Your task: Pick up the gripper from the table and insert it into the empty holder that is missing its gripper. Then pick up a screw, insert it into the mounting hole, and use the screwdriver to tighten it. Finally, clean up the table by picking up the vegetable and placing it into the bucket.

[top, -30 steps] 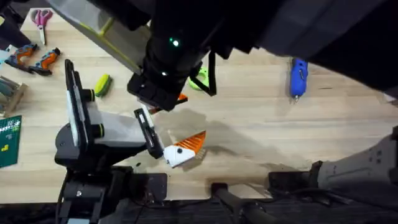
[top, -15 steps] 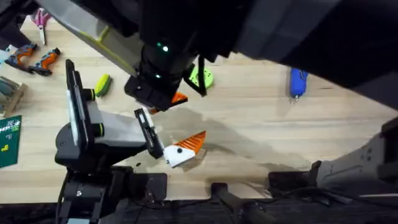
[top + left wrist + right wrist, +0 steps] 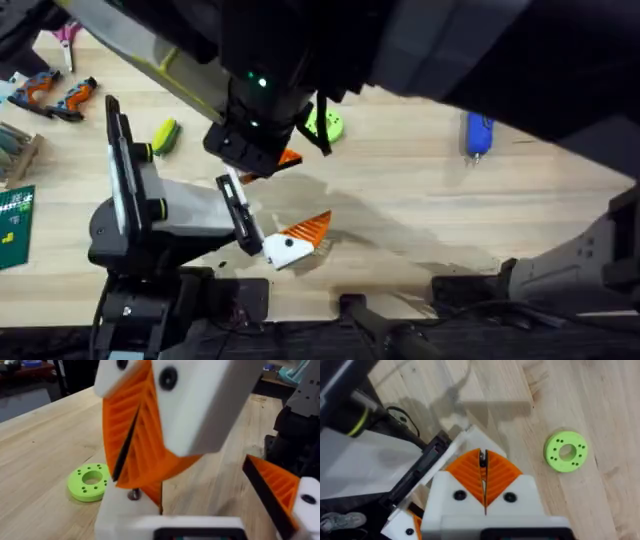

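Right pincer hangs low with its orange pads pressed together; whether anything sits between them I cannot tell. Under it spreads the wooden worktop. The white-and-black arm lies just beside and below the pincer, its white holder right at the pincer's tips. The blue screwdriver lies well apart to one side, the yellow-green vegetable near on the other. A green disc rests nearby. An orange wedge sits on that arm's other jaw block, apart from the pincer.
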{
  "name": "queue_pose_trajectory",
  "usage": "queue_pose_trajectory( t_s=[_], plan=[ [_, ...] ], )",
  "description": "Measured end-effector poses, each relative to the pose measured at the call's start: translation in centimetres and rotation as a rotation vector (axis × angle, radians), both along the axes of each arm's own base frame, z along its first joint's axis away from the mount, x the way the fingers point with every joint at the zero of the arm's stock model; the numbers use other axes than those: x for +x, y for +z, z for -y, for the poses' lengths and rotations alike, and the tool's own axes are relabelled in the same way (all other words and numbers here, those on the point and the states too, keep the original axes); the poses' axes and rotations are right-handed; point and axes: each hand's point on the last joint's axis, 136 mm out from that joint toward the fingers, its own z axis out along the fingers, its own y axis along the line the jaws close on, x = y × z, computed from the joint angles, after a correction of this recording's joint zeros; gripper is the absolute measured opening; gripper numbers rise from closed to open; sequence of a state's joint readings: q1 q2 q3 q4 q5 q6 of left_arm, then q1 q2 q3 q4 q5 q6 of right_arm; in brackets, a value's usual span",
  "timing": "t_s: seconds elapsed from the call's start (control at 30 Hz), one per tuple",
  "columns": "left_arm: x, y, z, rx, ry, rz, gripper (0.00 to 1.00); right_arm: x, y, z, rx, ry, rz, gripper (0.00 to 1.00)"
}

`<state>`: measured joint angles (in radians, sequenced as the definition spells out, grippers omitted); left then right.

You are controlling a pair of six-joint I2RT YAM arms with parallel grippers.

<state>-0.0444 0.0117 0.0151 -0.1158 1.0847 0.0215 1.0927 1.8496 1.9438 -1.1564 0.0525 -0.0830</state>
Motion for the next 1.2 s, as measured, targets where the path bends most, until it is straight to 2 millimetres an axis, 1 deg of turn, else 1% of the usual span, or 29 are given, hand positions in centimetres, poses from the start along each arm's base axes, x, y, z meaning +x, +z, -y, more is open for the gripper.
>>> queue_pose_trajectory(
  t_s=[0.83,1.2],
  plan=[
    [0.0,0.01,0.0,0.0,0.0,0.001,0.993,0.15,0.12,-0.22,0.013,-0.023,0.002,0.006],
    [0.0,0.01,0.0,0.0,0.0,0.002,0.994,-0.23,0.02,-0.19,0.015,-0.025,-0.021,0.006]
  ],
)
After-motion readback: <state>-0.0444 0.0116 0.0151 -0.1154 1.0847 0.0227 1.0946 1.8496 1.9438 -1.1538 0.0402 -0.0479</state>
